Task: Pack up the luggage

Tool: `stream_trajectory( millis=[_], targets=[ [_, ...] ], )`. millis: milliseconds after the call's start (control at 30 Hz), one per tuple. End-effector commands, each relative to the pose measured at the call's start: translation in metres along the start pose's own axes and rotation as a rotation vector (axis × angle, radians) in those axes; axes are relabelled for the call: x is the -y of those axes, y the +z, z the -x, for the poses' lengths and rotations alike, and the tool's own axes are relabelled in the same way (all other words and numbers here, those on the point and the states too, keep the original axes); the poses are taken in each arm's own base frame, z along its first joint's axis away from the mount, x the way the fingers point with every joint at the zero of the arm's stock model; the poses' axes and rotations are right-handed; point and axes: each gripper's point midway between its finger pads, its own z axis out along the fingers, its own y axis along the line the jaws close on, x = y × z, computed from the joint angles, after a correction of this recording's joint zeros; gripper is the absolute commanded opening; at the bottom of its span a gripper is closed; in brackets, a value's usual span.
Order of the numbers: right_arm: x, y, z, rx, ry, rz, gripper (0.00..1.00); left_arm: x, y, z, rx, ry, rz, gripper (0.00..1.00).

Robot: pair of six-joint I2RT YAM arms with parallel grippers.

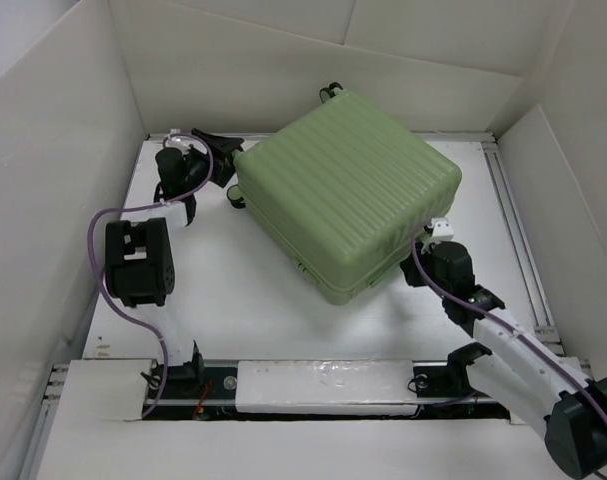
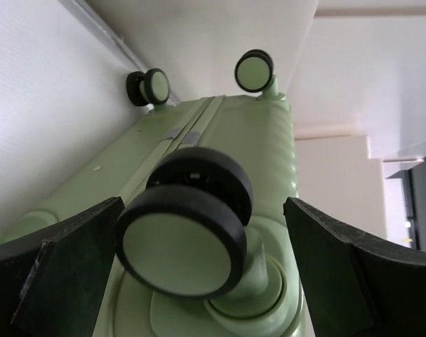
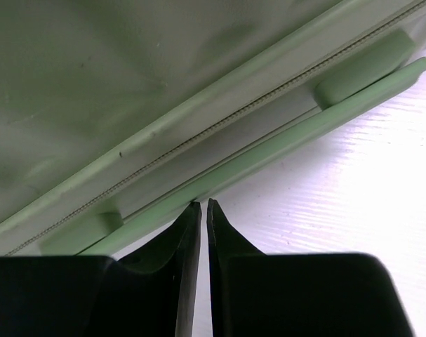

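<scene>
The luggage [image 1: 348, 190], a pale green ribbed hard-shell suitcase, lies shut and flat at the middle back of the table. My left gripper [image 1: 226, 168] is at its left end, open. In the left wrist view the gripper [image 2: 202, 210] has a black caster wheel [image 2: 184, 239] between its fingers, with the shell [image 2: 255, 133] behind. My right gripper [image 1: 417, 250] is at the suitcase's near right side. In the right wrist view it [image 3: 203, 203] is shut on nothing, tips at the green carry handle below the zipper seam [image 3: 220, 123]. The lining is hidden.
White walls [image 1: 63, 120] enclose the white table [image 1: 263, 320] on the left, back and right. Two more caster wheels [image 2: 148, 87] [image 2: 255, 70] stick out toward the back wall. A rail [image 1: 323, 385] runs along the near edge by the arm bases.
</scene>
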Motion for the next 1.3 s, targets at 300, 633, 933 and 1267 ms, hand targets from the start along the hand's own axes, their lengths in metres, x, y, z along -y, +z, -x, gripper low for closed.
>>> stream_trajectory(
  millis=[300, 633, 933, 1267],
  targets=[
    [-0.022, 0.025, 0.027, 0.082, 0.009, 0.083, 0.14, 0.067, 0.003, -0.001, 0.009, 0.029, -0.278, 0.00],
    [-0.070, 0.072, 0.120, 0.132, -0.087, 0.270, 0.10, 0.061, -0.083, -0.002, 0.176, 0.159, -0.118, 0.00],
    [-0.063, 0.043, 0.106, 0.101, -0.054, 0.240, 0.40, 0.063, -0.122, -0.013, 0.210, 0.278, 0.030, 0.00],
    [-0.075, -0.016, 0.029, 0.148, -0.052, 0.390, 0.12, 0.062, -0.110, 0.003, 0.225, 0.279, 0.051, 0.00]
  ],
)
